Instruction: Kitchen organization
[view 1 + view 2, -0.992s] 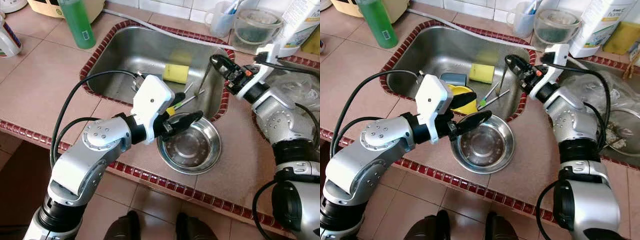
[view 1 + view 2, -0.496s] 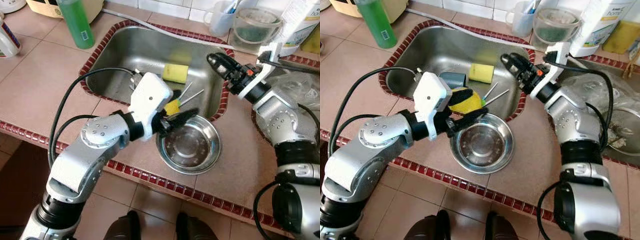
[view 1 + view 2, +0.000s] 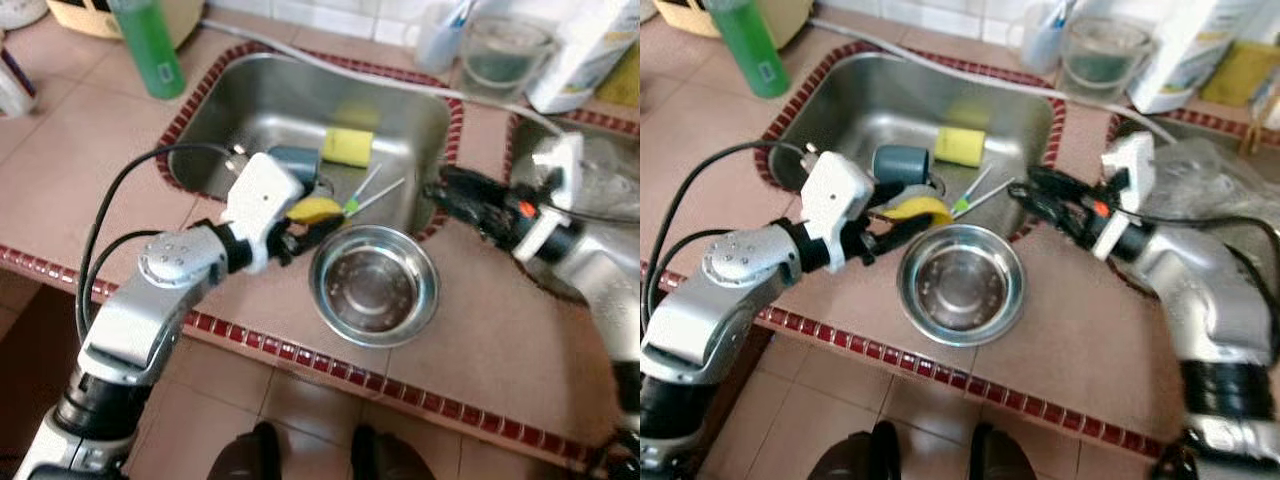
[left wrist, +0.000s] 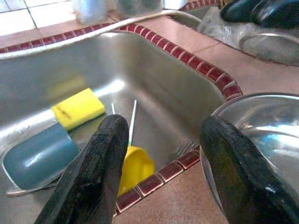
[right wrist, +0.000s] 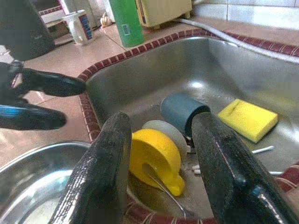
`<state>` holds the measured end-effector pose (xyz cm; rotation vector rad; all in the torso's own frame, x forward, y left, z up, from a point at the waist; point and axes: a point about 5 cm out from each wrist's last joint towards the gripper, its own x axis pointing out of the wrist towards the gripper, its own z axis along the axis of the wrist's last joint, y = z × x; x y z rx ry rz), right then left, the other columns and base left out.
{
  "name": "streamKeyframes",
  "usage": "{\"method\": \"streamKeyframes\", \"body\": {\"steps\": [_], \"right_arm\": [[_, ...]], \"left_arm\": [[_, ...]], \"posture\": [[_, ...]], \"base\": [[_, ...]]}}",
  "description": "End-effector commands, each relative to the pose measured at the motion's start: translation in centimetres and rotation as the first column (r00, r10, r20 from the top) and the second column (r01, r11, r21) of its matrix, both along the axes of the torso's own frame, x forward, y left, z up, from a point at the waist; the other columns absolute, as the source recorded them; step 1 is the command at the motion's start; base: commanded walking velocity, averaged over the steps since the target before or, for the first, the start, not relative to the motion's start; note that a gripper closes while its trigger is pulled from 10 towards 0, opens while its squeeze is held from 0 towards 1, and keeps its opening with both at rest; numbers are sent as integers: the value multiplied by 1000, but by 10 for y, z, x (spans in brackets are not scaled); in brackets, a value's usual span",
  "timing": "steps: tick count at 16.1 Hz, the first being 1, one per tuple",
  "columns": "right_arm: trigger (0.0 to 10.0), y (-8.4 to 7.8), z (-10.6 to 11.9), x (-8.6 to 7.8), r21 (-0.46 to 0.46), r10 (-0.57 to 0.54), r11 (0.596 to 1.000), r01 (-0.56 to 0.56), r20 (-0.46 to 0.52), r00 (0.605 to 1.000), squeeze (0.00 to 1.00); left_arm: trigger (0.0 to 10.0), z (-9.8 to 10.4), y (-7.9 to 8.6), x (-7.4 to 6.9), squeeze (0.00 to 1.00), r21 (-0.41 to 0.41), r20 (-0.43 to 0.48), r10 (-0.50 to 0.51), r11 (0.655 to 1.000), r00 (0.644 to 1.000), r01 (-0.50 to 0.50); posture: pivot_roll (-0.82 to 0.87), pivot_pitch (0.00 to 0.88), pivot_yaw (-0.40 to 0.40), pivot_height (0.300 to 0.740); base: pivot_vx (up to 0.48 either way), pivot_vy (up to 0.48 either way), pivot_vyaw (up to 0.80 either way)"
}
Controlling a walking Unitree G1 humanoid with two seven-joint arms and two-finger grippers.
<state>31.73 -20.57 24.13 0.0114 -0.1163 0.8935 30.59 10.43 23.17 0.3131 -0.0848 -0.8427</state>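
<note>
A steel bowl (image 3: 373, 285) sits on the tiled counter just in front of the sink (image 3: 230, 110). Inside the sink lie a yellow sponge (image 3: 347, 146), a blue-grey cup (image 3: 899, 163) on its side, a yellow cup (image 3: 915, 210) and a few thin utensils (image 3: 378, 188). My left gripper (image 3: 322, 226) is open at the sink's front edge, just left of the bowl's rim, empty. My right gripper (image 3: 1025, 192) is open over the sink's right front corner, pointing at the yellow cup (image 5: 154, 156), holding nothing.
A green bottle (image 3: 148, 45) stands on the counter behind the sink's left side. Clear containers (image 3: 495, 55) and a white jug (image 3: 585, 50) crowd the back right. A second basin with plastic wrap and dishes (image 3: 1230, 180) lies to the right. A mug (image 5: 81, 25) stands far left.
My left gripper drew back from the bowl's rim to the sink's front edge. My right gripper moved from above the sink's right rim toward the corner beside the bowl.
</note>
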Motion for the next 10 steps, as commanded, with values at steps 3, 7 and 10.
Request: {"method": "streamKeyframes", "body": {"steps": [3,7,10], "right_arm": [[10000,-3,12,-24,-65,23,998,-21,22,1000,0],[10000,-5,2,-49,-142,102,984,-109,-61,993,0],[10000,-7,-9,-56,-150,115,980,-133,-122,986,0]], "left_arm": [[10000,9,4,8,0,8,62,-29,1000,998,29],[10000,19,7,4,0,-1,92,-107,994,990,108],[10000,22,-1,-10,0,32,115,-199,980,973,197]], "posture": [[-123,227,-7,740],[-134,200,-14,740],[-122,189,-31,740]], "base": [[0,0,0],[0,0,0],[0,0,0]]}}
